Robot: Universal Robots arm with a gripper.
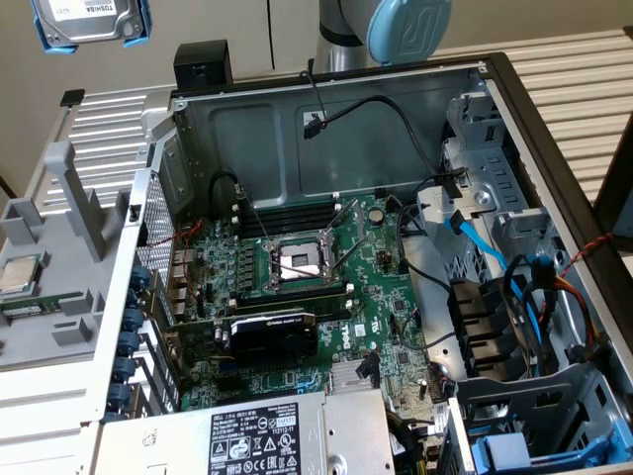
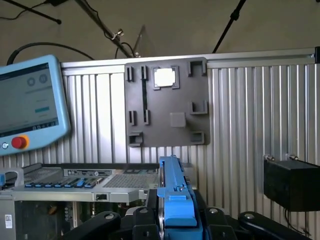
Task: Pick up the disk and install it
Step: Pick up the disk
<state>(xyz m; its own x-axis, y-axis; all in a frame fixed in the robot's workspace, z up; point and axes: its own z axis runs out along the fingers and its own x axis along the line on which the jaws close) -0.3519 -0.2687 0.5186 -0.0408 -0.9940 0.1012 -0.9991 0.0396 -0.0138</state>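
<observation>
The disk [image 1: 87, 20] hangs high above the table at the exterior view's far left, beyond the open computer case [image 1: 326, 129]. Its silver body with a white label sits in a blue carrier frame. In the wrist view the disk [image 2: 172, 190] stands edge-on, its blue carrier rising straight between the black fingers [image 2: 142, 222] of my gripper [image 2: 172, 222]. The gripper is shut on the carrier's two flat sides. The upper edge of the disk is held inside the gripper.
Inside the case lie a motherboard [image 1: 297, 287], a grey power-supply box [image 1: 257, 435], loose cables, and drive bays holding another blue carrier [image 1: 524, 450]. A grey fixture plate [image 1: 59, 257] lies at the exterior view's left. A black box [image 1: 201, 64] and a teach pendant [image 2: 30, 100] stand nearby.
</observation>
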